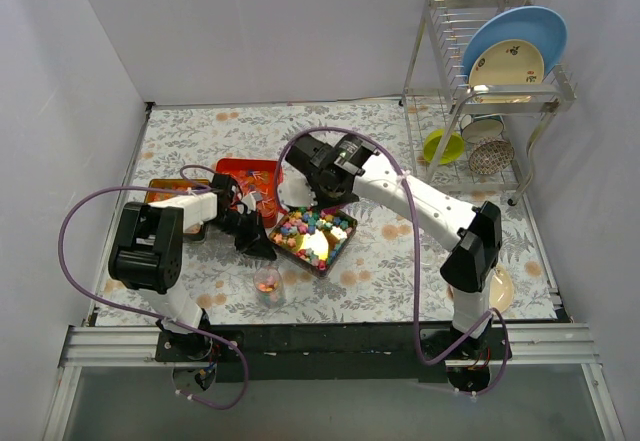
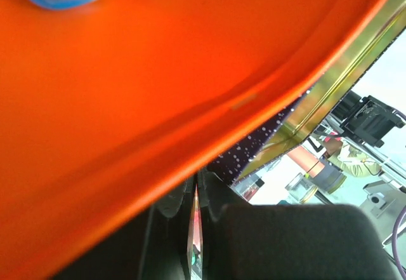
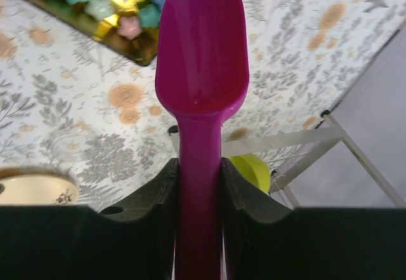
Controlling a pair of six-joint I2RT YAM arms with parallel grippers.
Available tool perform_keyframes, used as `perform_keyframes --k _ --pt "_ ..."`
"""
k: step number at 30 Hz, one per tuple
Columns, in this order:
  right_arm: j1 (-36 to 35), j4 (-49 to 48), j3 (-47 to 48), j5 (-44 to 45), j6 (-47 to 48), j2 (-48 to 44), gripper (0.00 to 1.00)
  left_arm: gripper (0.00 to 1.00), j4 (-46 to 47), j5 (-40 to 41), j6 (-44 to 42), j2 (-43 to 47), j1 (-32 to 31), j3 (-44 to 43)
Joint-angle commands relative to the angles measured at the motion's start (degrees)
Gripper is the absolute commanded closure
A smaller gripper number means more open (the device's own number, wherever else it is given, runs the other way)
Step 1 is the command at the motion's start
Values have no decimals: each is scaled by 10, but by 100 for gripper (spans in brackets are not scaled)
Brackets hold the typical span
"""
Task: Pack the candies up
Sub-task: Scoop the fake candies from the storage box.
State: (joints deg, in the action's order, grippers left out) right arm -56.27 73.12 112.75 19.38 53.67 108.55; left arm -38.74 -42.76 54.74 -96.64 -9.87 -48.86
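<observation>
We see the candies [image 1: 312, 229] heaped in the dark tray [image 1: 342, 251] mid-table, nearer the front edge. The right gripper [image 3: 200, 166] clamps the magenta scoop [image 3: 202, 51] by its handle at the tray's far side. The left gripper [image 2: 193, 204] sits at the tray's left side, its jaws narrow — whether they pinch anything, we cannot tell.

Candies [image 1: 316, 231]: pastel pink, blue, yellow, green lumps; scattered loose inside gold tray [image 1: 342, 249]; mid-table

The counter [image 1: 380, 271] is patterned with grey and orange flowers. The candies [image 1: 312, 229] are coloured pastel pink, blue, yellow and green. The scoop [image 3: 202, 58] is coloured magenta.
</observation>
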Motion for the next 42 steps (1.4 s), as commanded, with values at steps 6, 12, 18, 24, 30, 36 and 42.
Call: perform_keyframes --k 6,12,18,24,30,36,42 --pt "-12 17 -72 93 -23 8 99 100 25 -27 9 36 -2 4" --pt "-20 18 -47 135 -27 37 99 100 38 -34 14 35 -2 8" --pt "-24 17 -58 143 -49 66 99 100 67 -50 28 30 -9 21" --pt "-24 17 -39 88 -85 102 99 100 84 -58 28 20 -21 25" --pt "-10 17 -31 25 -81 114 99 100 103 -61 31 15 -22 30" --pt "19 16 -37 8 -58 121 99 100 109 -66 28 11 -22 27" --pt "29 11 -28 4 -19 134 99 100 116 -65 30 6 -21 24"
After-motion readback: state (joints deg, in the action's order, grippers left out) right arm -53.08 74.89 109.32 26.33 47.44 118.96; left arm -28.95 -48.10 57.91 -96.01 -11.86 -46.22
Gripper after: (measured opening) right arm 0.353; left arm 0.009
